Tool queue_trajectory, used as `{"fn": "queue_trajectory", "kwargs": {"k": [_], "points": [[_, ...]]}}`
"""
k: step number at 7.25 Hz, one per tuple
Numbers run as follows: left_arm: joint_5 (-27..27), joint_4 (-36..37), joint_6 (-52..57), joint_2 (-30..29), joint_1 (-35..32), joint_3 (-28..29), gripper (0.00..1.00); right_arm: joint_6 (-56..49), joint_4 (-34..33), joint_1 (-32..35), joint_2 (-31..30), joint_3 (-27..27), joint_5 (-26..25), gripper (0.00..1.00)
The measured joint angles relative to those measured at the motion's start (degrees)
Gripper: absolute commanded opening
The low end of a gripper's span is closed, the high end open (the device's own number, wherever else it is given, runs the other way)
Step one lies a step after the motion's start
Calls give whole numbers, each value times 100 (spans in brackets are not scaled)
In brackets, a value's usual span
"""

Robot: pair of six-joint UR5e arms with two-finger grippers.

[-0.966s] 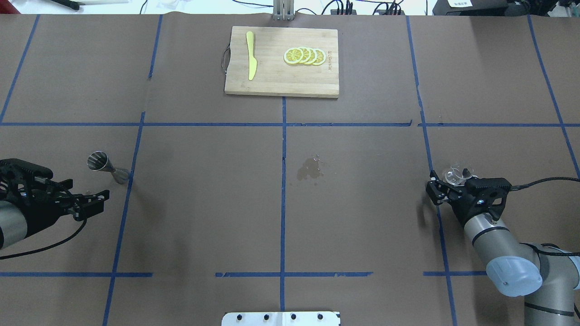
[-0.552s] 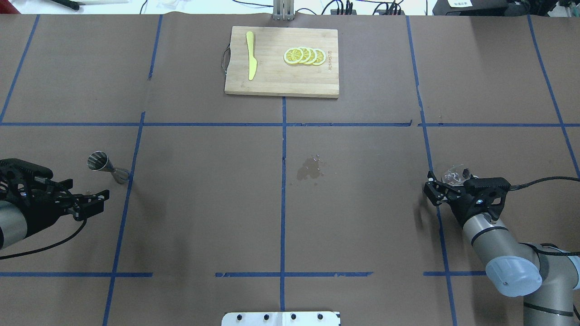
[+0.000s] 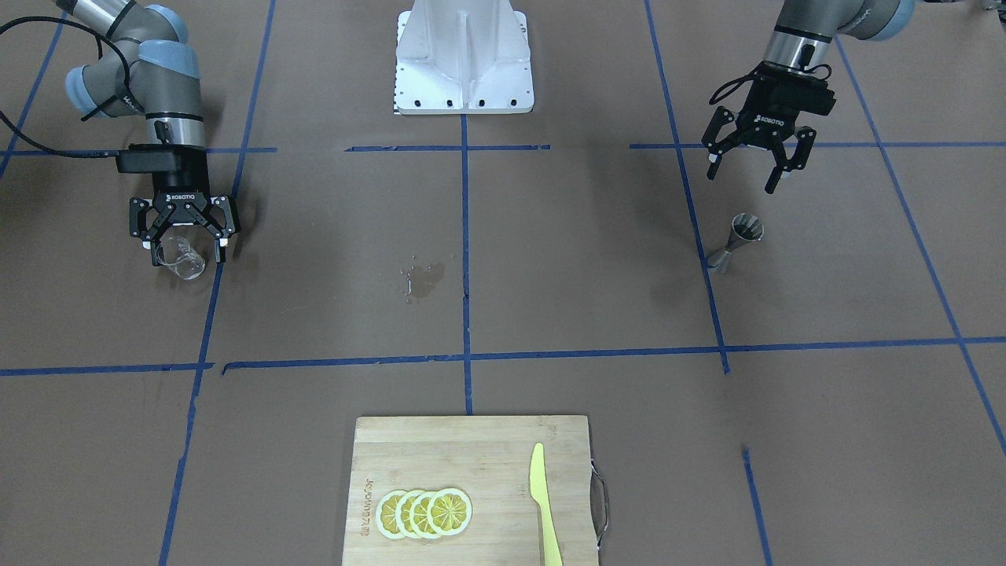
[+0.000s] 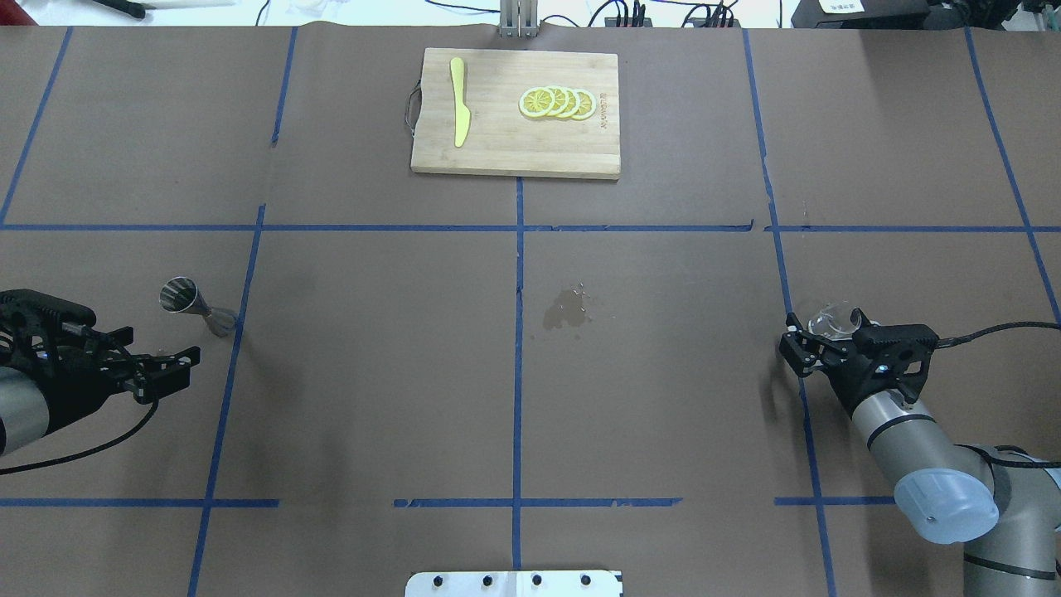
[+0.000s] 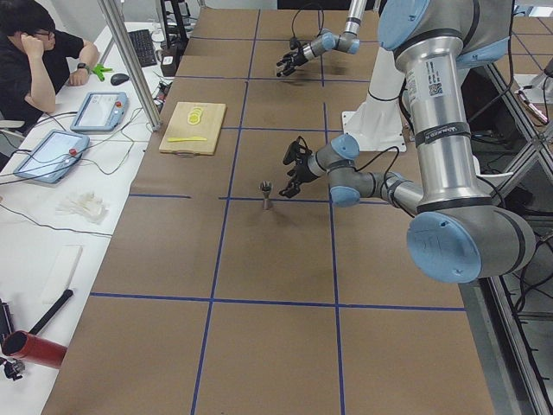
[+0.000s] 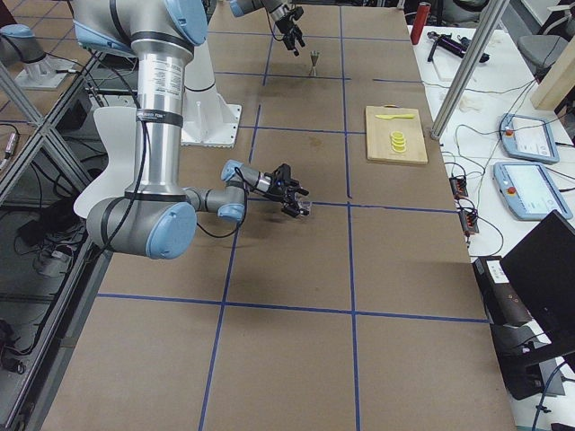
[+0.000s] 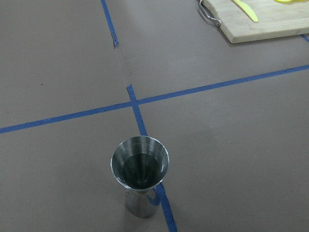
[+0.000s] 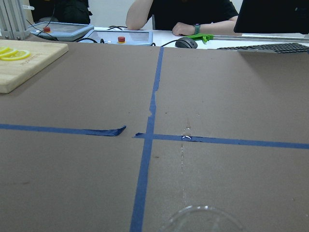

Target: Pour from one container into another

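The clear glass cup [image 3: 180, 260] stands on the table on the robot's right. My right gripper [image 3: 183, 246] hangs over it, open, with a finger on each side and gaps to the glass. From overhead the cup [image 4: 832, 321] shows just past the right gripper [image 4: 822, 333]. Its rim [image 8: 203, 218] shows at the bottom of the right wrist view. The steel jigger [image 4: 191, 304] stands upright on the robot's left, its upper cone dark inside [image 7: 140, 171]. My left gripper [image 3: 743, 181] is open and empty, a short way behind the jigger [image 3: 736, 240].
A wet spill [image 4: 567, 309] marks the middle of the table. At the far edge lies a wooden cutting board [image 4: 497, 149] with a yellow knife [image 4: 458, 101] and lemon slices [image 4: 557, 102]. Blue tape lines cross the brown cover. An operator sits beyond the table in the side views.
The right wrist has shifted very slightly by the glass cup. The cup, the jigger and the left arm have stayed where they were.
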Motion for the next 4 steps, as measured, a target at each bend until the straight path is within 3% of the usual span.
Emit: {"fn": "queue_trajectory", "kwargs": {"k": [3,4], "points": [[-298,140,0,-2,-6,-106,100,52,1,-140,-398,363,34,100],[-564,511,0,-8,-11,-337,100,74,5,-235,-505,393,84,100]]}}
